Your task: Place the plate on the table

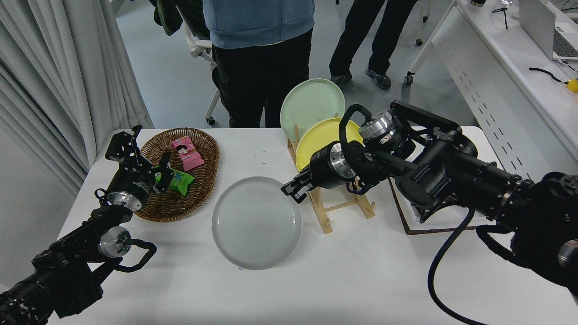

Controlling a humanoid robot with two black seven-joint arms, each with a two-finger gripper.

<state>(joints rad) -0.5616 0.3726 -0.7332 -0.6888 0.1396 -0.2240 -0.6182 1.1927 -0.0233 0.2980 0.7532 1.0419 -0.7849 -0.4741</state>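
Held up, round plate [257,222] above matte table [352,271].

Bare table [352,271] near side; rack [332,210] (right), basket [180,198] flank plate [256,222].

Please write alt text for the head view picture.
A light-grey plate is held above the white table, with the right gripper at its right rim. Behind stands a wooden rack holding a yellow plate and a green plate.
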